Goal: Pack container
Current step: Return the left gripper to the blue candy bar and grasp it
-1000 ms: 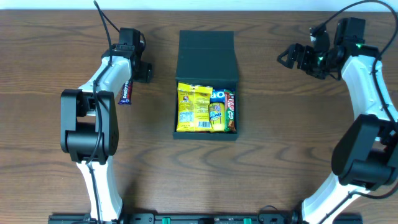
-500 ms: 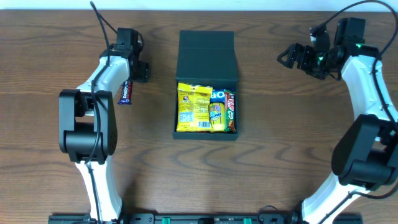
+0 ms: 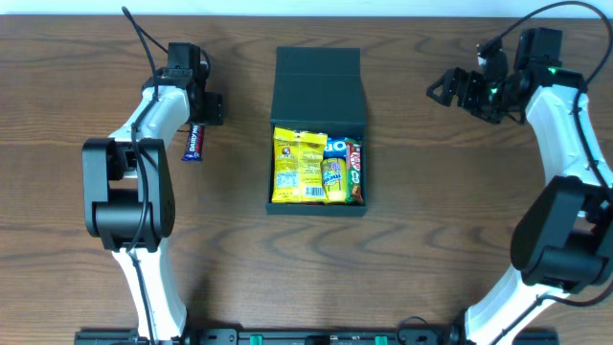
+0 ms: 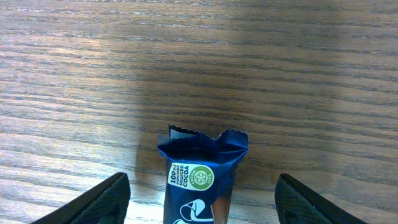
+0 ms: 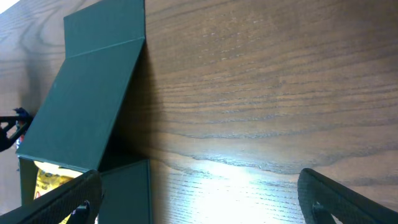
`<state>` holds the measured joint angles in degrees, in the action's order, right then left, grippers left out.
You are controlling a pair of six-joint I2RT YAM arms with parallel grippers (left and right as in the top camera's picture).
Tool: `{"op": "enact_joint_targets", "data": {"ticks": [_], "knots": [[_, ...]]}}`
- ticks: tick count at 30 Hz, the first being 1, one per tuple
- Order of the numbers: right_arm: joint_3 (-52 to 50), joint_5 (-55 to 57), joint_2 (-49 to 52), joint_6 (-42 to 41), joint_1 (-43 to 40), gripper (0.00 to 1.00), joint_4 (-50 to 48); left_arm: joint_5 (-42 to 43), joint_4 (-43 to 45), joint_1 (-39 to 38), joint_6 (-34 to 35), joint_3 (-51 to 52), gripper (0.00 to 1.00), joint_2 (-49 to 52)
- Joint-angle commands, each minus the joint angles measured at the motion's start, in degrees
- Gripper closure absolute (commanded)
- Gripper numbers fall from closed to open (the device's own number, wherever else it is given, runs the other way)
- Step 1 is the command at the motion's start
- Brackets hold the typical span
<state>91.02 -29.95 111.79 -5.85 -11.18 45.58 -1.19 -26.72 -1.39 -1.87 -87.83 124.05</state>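
Observation:
The dark teal container sits at the table's centre with its flap lid folded back; it also shows in the right wrist view. Inside lie a yellow snack bag, a blue packet and a red-green bar. A dark blue chocolate bar lies on the table left of the container. My left gripper is open just beyond the bar's far end; in the left wrist view the bar lies between its spread fingers. My right gripper is open and empty at the far right.
The wooden table carries nothing else. A black cable trails from the left arm and another from the right arm at the back edge.
My left arm has shifted a little to the left and towards the back; its gripper stays open over the chocolate bar's end. The right arm has not moved.

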Motion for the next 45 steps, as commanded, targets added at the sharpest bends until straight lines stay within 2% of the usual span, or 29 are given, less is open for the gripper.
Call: {"op": "enact_joint_targets", "data": {"ticks": [1,24,35,38,41,45], "knots": [[0.8,-0.3,-1.5,-0.6,-0.5,0.01,0.2,0.8,0.2,0.0,0.4,0.4,0.26,1.2],[0.8,-0.3,-1.5,-0.6,-0.4,0.01,0.5,0.8,1.6,0.0,0.8,1.2,0.25,1.3],[0.8,-0.3,-1.5,-0.6,-0.4,0.01,0.5,0.8,1.8,-0.1,2.8,1.3,0.32,2.1],[0.8,-0.3,-1.5,-0.6,-0.4,0.01,0.5,0.8,1.8,-0.1,2.8,1.3,0.39,2.1],[0.8,-0.3,-1.5,-0.5,-0.4,0.01,0.5,0.7,1.8,-0.1,2.8,1.3,0.5,2.1],[0.8,-0.3,-1.5,-0.5,-0.4,0.01,0.5,0.6,1.8,-0.1,2.8,1.3,0.71,2.1]]}}
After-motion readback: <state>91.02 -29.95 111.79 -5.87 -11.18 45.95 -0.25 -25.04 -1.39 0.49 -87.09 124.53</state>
